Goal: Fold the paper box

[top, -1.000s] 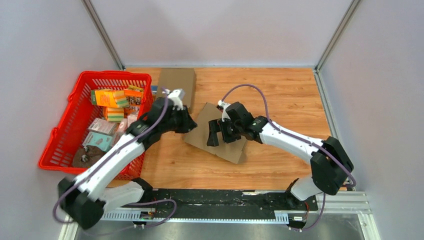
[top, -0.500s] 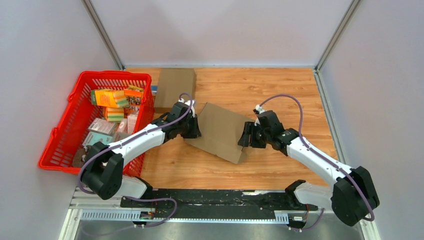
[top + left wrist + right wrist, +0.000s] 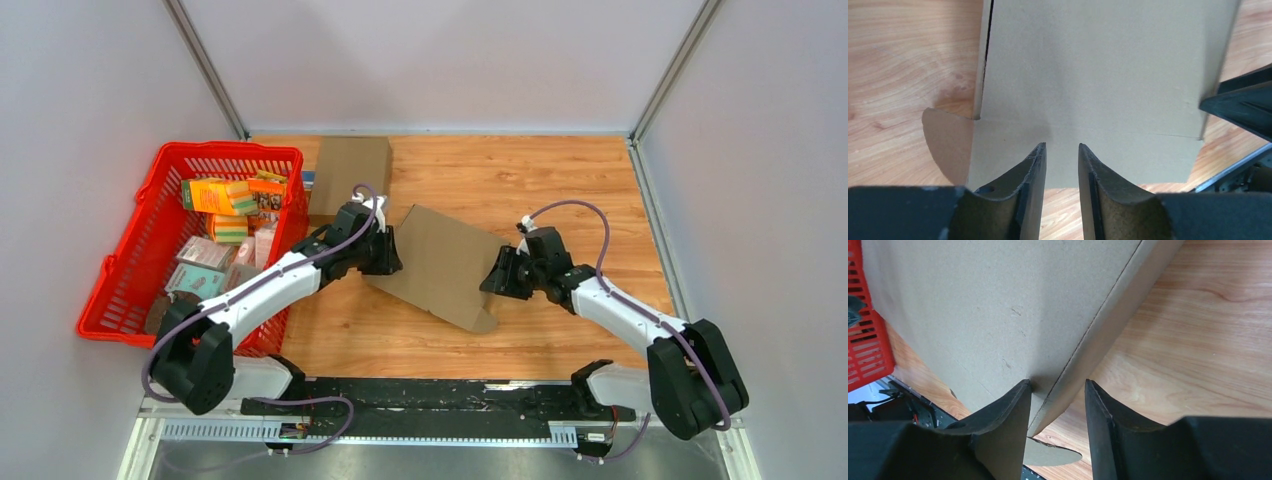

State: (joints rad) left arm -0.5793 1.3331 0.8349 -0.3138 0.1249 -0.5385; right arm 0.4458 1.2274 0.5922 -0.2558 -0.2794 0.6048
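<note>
On the table [image 3: 560, 180], the paper box [image 3: 440, 262] lies partly folded up.

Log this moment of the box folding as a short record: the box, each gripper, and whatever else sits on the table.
box: paper box, partly folded up, lying askew on the table, a flap still sticking out
left gripper: left gripper at the box's left end, jaws slightly apart over its flat face
right gripper: right gripper at the box's right end, jaws apart, astride a creased edge
grip: no firm pinch visible on either side
other: red basket of packets at the left; cardboard piece lying beyond the box
</note>
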